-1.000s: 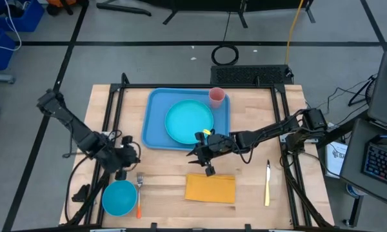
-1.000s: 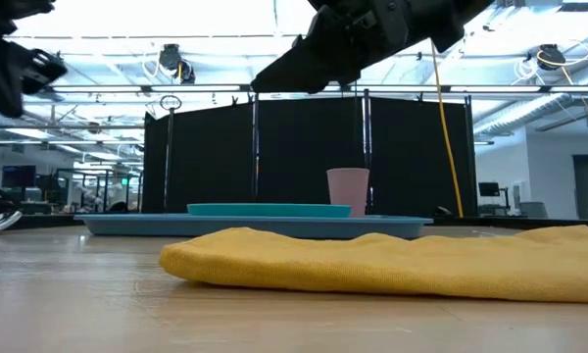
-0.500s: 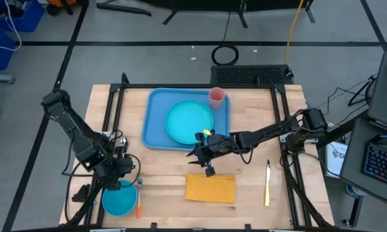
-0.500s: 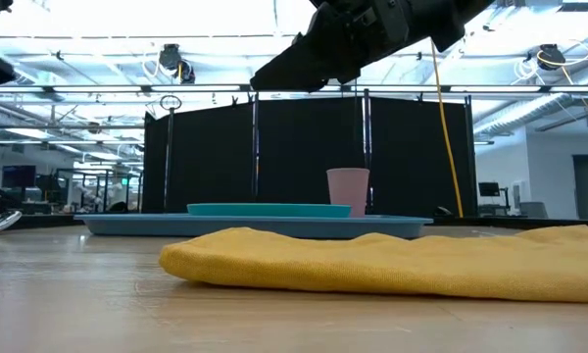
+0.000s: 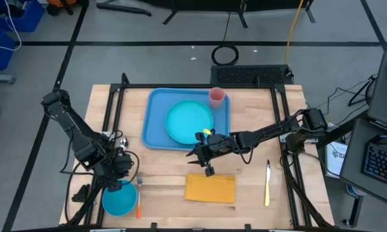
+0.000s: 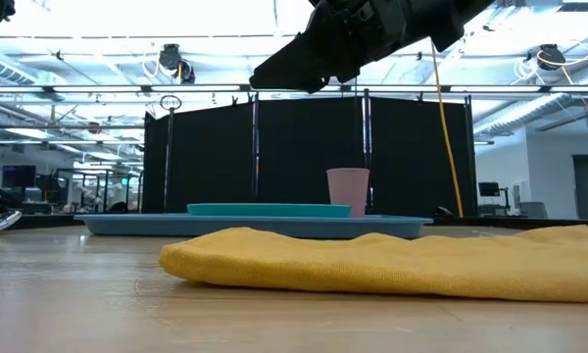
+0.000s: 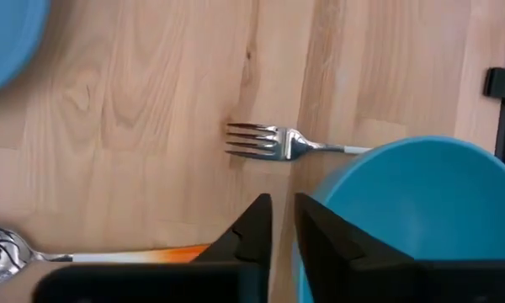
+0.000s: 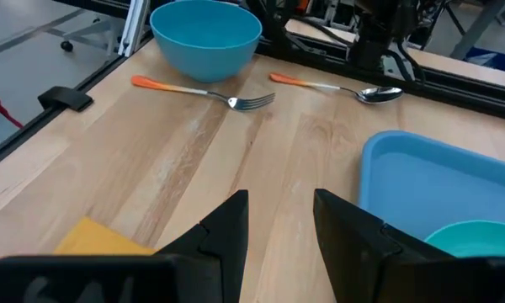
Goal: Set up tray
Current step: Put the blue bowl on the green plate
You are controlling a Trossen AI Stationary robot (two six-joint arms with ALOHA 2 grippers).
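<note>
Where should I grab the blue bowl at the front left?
Pinch the rim of the round blue plastic bowl from straight above, one finger inside, one outside: it sits upright, mouth up, and is likely too wide to span. Use the rim away from the orange-handled metal fork.

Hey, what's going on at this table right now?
A two-armed robot is setting up a meal tray. The light-blue tray already carries a teal plate and a pink cup. The left end effector is nearly closed by the blue bowl, near the fork. The right end effector hovers open between tray and yellow napkin, holding nothing.
</note>
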